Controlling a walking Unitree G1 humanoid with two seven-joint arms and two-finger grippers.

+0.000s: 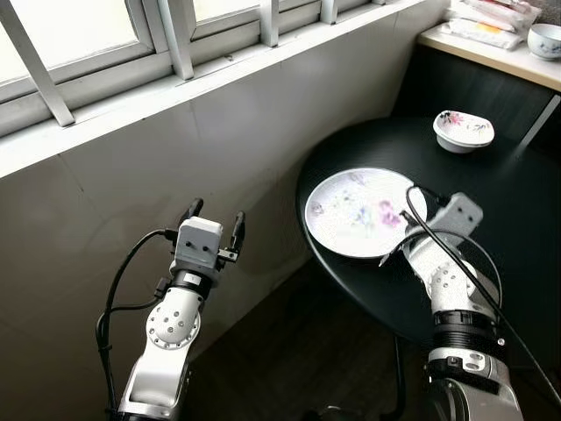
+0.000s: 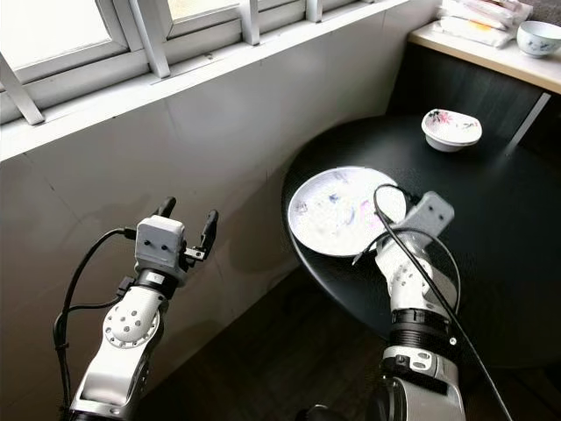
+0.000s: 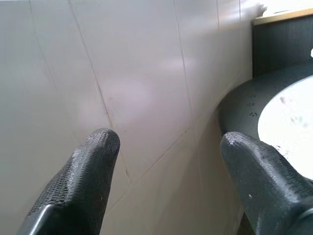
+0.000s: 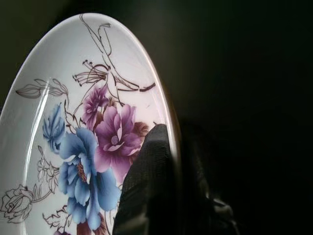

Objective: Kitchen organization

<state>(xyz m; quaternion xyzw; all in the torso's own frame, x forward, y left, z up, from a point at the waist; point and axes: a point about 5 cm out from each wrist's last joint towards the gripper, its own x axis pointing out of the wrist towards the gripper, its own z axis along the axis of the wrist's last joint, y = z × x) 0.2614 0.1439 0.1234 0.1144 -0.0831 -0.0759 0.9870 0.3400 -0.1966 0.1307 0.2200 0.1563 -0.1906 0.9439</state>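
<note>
A white plate (image 1: 355, 210) painted with blue and purple flowers is held just over the left part of a round black table (image 1: 491, 219). My right gripper (image 1: 405, 239) is shut on the plate's near right rim; in the right wrist view one black finger (image 4: 146, 186) lies over the rim of the plate (image 4: 73, 122). My left gripper (image 1: 216, 221) is raised in front of the tiled wall, left of the table, open with nothing between its fingers (image 3: 83, 176). A small flowered bowl (image 1: 463, 130) sits further back on the table.
A grey tiled wall (image 1: 175, 167) under a window sill runs along the left. A light counter (image 1: 500, 53) at the back right carries packets and a small bowl (image 1: 545, 39). Dark floor lies below the table edge.
</note>
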